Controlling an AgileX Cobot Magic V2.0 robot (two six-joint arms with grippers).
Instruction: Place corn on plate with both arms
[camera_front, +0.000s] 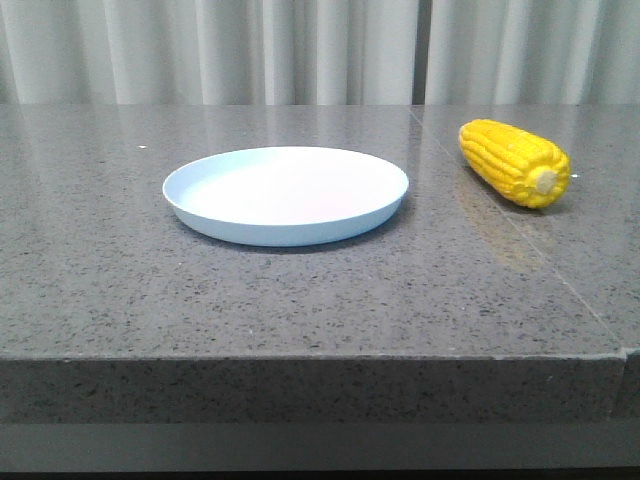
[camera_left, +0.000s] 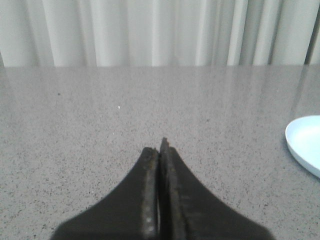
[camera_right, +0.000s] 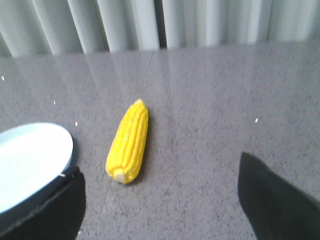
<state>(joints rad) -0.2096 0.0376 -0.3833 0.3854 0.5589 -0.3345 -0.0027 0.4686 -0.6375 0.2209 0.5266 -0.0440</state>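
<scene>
The yellow corn (camera_front: 514, 162) lies on the grey table to the right of the pale blue plate (camera_front: 286, 194), its pale stub end toward the front. Neither gripper shows in the front view. In the right wrist view the corn (camera_right: 128, 142) lies ahead of my open right gripper (camera_right: 160, 187), nearer its left finger, and the plate (camera_right: 30, 162) is at the left edge. My left gripper (camera_left: 159, 150) is shut and empty over bare table; the plate's rim (camera_left: 305, 142) shows at the right edge of that view.
The grey speckled stone table (camera_front: 300, 290) has a front edge near the camera and a seam (camera_front: 540, 260) running under the corn's side. White curtains (camera_front: 300, 50) hang behind the table.
</scene>
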